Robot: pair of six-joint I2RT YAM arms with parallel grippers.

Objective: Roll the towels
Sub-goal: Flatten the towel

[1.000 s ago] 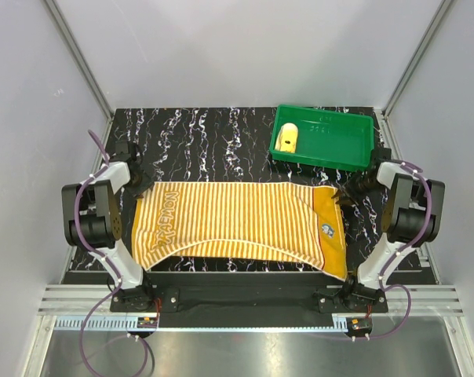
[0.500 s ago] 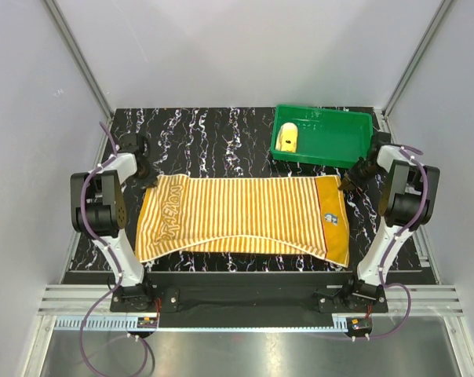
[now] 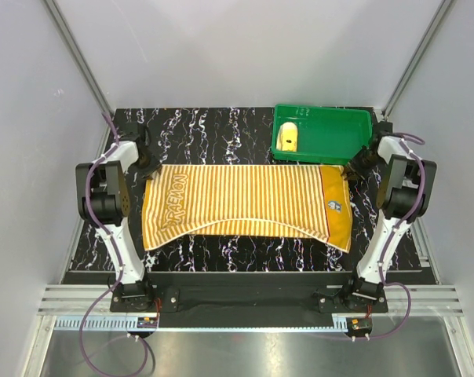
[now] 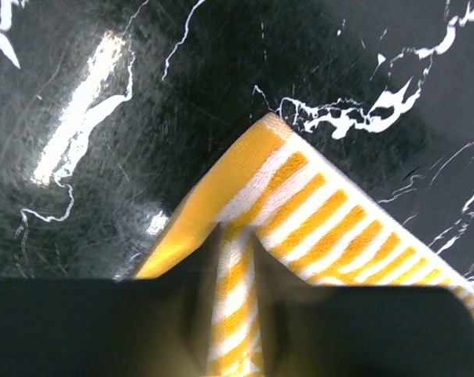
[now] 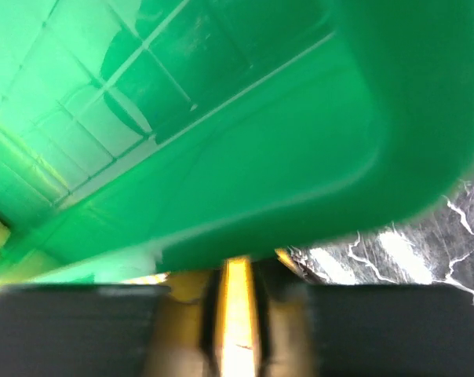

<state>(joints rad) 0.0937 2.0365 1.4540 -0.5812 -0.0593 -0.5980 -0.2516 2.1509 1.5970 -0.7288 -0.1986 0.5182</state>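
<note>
The striped towel (image 3: 245, 200) lies spread flat across the black marble table, orange lettering at its left end and a plain yellow band at its right. My left gripper (image 3: 149, 166) is shut on its far left corner; the left wrist view shows the striped cloth (image 4: 300, 181) pinched between the jaws (image 4: 235, 314). My right gripper (image 3: 355, 166) is shut on the far right corner, a yellow fold (image 5: 237, 275) showing between its jaws right under the tray wall. The plain yellow towel (image 3: 287, 139) lies rolled inside the green tray.
The green tray (image 3: 339, 133) stands at the back right, its near wall touching the striped towel's far edge and filling the right wrist view (image 5: 221, 118). Grey walls enclose the table on three sides.
Both grippers have carried the towel's far corners away from the arm bases. The towel has slid toward the back, pulled flatter, and its far right corner now reaches the tray.
</note>
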